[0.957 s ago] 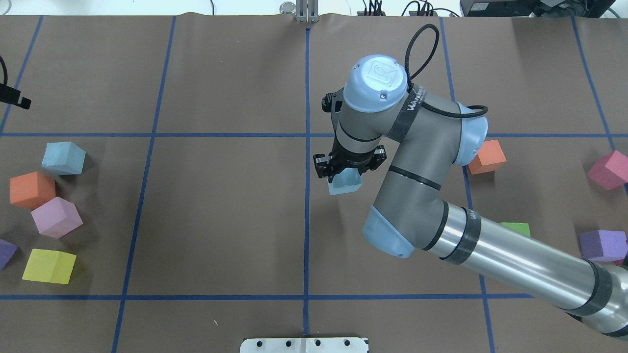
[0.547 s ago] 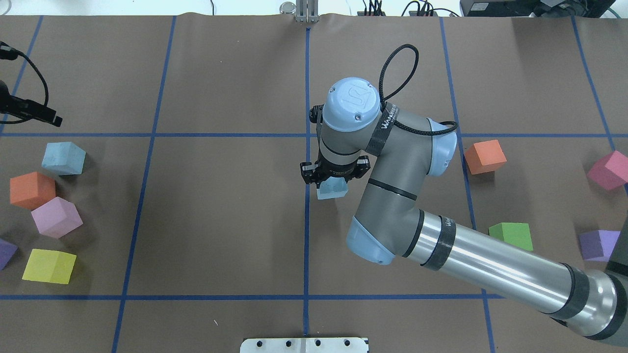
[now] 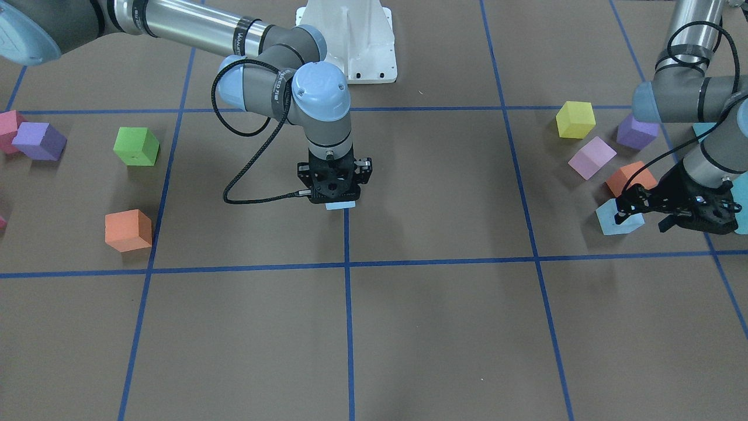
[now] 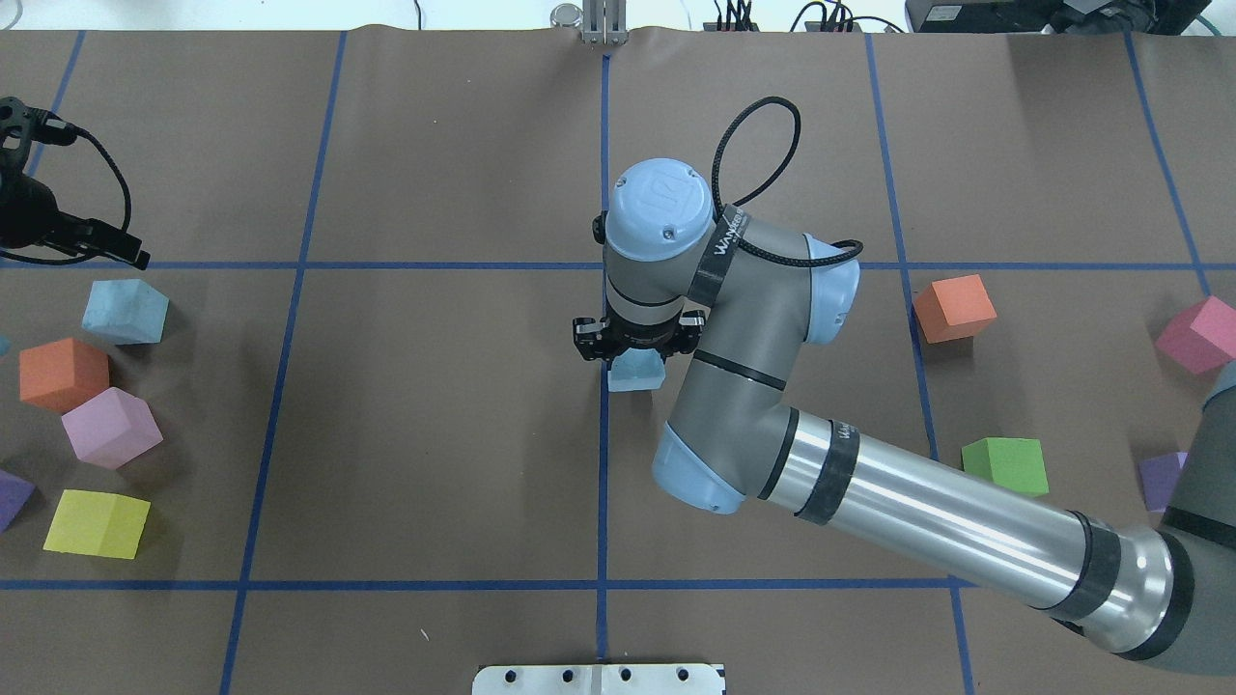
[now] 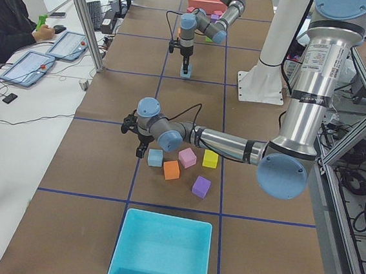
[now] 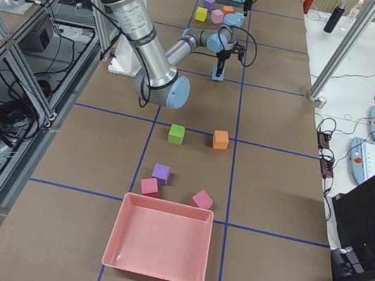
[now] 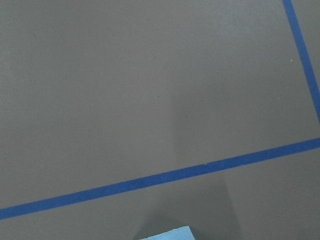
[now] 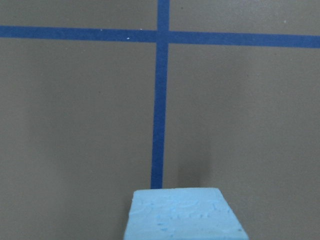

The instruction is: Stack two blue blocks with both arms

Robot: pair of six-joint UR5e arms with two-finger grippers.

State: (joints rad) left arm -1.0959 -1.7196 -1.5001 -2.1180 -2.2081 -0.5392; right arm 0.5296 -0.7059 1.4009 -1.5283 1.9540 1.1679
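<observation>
My right gripper (image 4: 632, 349) is shut on a pale blue block (image 4: 635, 373) and holds it low over the centre tape line; the block also shows in the front view (image 3: 340, 205) and the right wrist view (image 8: 182, 215). The second blue block (image 4: 124, 311) sits on the table at the far left, but at the right in the front view (image 3: 618, 222). My left gripper (image 3: 643, 220) hangs just beyond this block with its fingers apart and holds nothing. In the overhead view only part of it (image 4: 114, 251) shows. A corner of that block (image 7: 167, 234) shows in the left wrist view.
Orange (image 4: 64, 373), pink (image 4: 111, 427) and yellow (image 4: 97, 523) cubes lie close to the left blue block. Orange (image 4: 953, 308), green (image 4: 1006, 464), purple (image 4: 1164, 480) and magenta (image 4: 1197, 333) cubes lie at the right. A turquoise bin (image 5: 159, 251) and a pink bin (image 6: 160, 247) stand at the table ends.
My right arm has carried its blue block leftward to the centre line. My left gripper has come further in from the left edge, towards the other blue block.
</observation>
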